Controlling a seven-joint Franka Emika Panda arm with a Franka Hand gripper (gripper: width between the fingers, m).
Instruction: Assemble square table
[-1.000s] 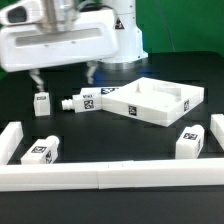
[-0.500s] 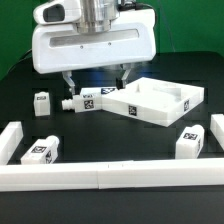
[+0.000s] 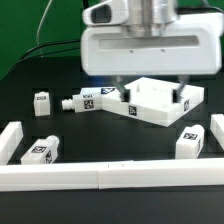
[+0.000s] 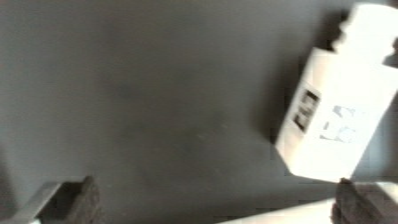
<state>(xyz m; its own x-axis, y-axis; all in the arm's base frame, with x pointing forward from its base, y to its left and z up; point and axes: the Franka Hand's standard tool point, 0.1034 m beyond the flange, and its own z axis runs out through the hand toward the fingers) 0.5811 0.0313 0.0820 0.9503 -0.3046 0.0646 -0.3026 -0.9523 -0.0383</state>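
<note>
The white square slab (image 3: 155, 104) with a raised rim lies on the black table at the exterior view's right. My gripper (image 3: 148, 88) hangs open and empty above the open table in front of the slab. One tagged white leg (image 3: 84, 101) lies on its side just left of the slab. The front-right leg shows in the wrist view (image 4: 334, 100), ahead of my gripper (image 4: 222, 203) and apart from both fingers (image 4: 75, 200). Another leg (image 3: 41, 103) stands at the left. Two more legs (image 3: 40, 151) (image 3: 190, 140) sit near the front.
A long low white wall (image 3: 100, 176) runs along the front, with side pieces at the left (image 3: 10, 140) and right (image 3: 217, 130). Black table surface (image 4: 143, 100) fills most of the wrist view.
My gripper has moved steadily toward the exterior view's right, from over the upright left leg to over the open table in front of the slab. It stays open and empty. No part has moved.
</note>
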